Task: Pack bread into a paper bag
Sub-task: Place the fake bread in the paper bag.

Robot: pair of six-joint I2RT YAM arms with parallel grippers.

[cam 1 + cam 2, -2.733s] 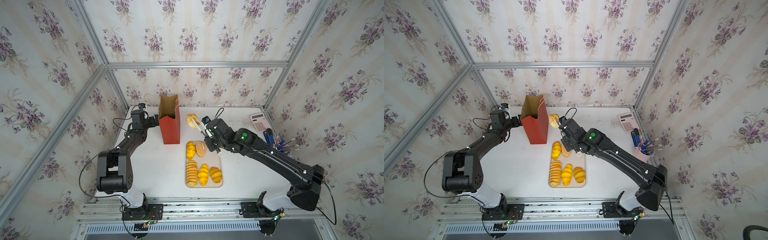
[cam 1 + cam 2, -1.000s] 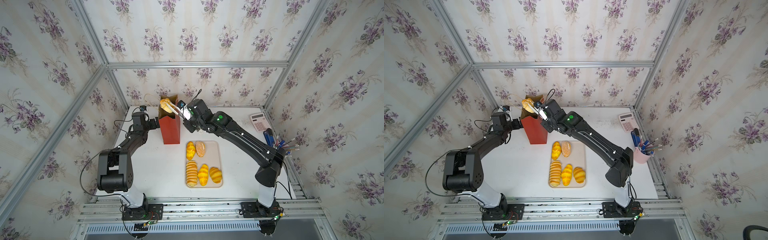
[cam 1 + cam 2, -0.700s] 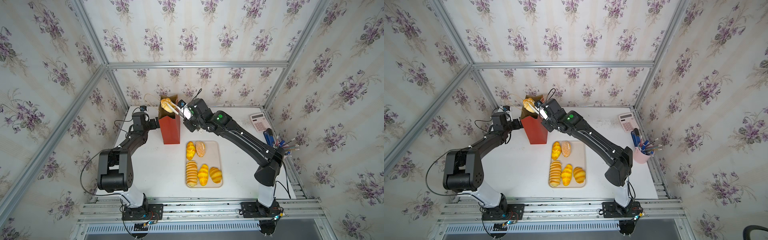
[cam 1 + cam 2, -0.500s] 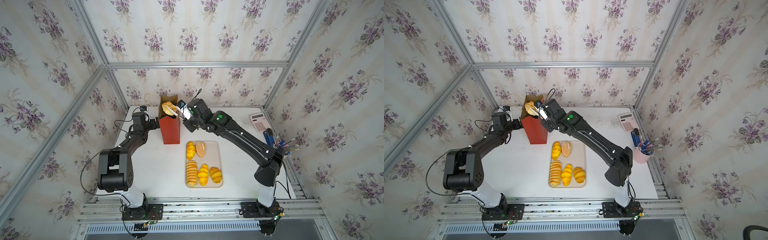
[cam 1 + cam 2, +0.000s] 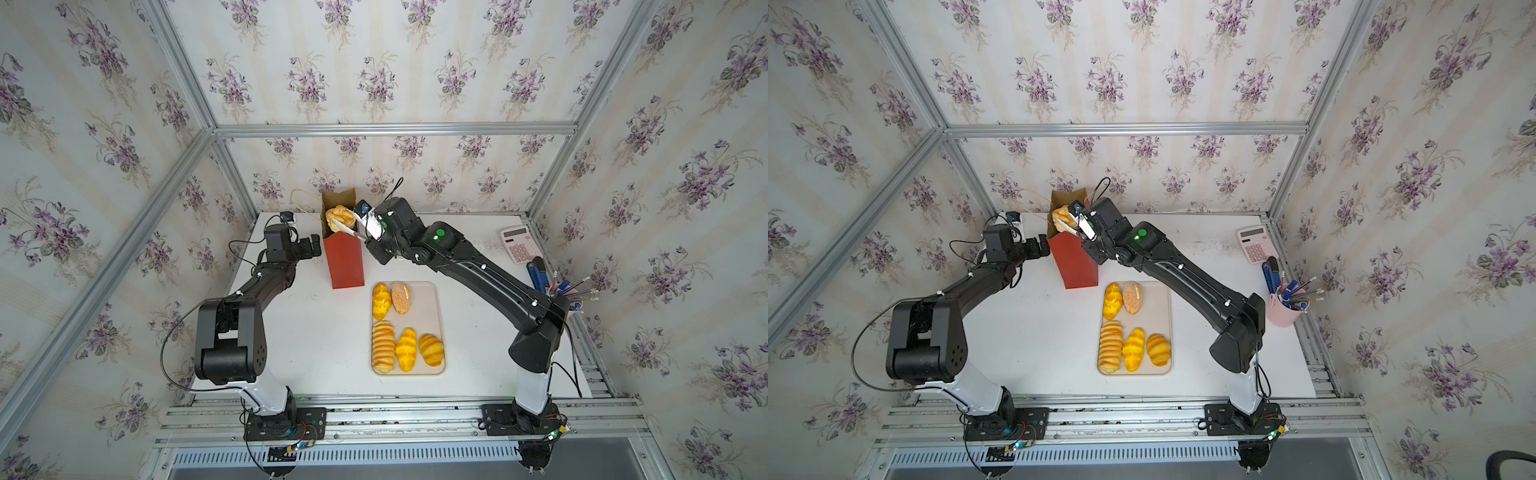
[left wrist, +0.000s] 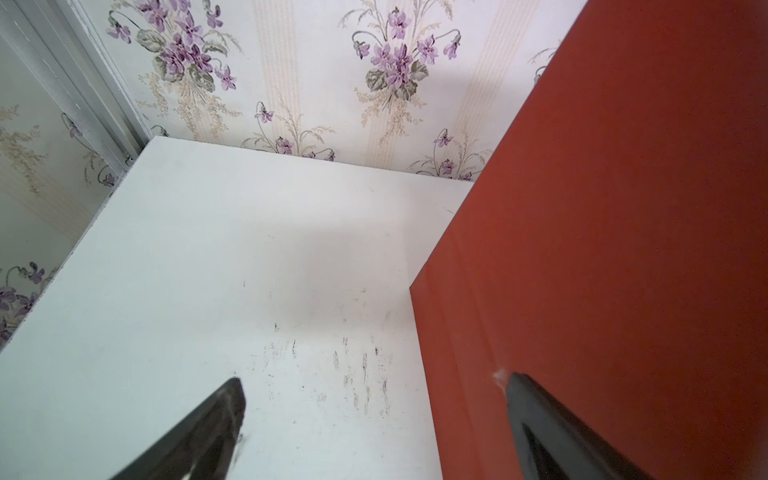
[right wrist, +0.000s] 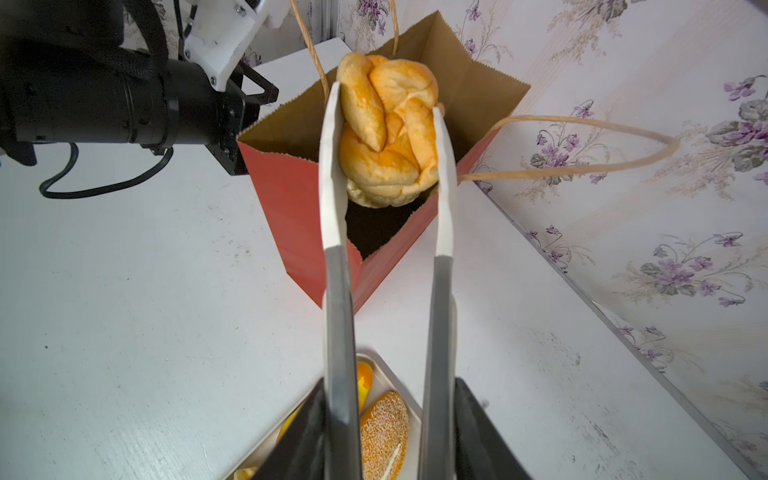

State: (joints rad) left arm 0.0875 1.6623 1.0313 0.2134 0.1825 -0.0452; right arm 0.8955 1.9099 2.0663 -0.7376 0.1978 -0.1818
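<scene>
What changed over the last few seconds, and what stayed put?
The right gripper carried the knot roll from beyond the tray across to above the paper bag, at its open mouth, still gripping it. The left gripper stayed open against the bag's side; five loaves stayed on the tray.

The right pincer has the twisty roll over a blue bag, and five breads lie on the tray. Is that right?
Not quite. The bag is red, not blue; the right wrist view shows it plainly. The rest holds: the right pincer has the twisty roll over the bag, and five breads lie on the tray.
</scene>
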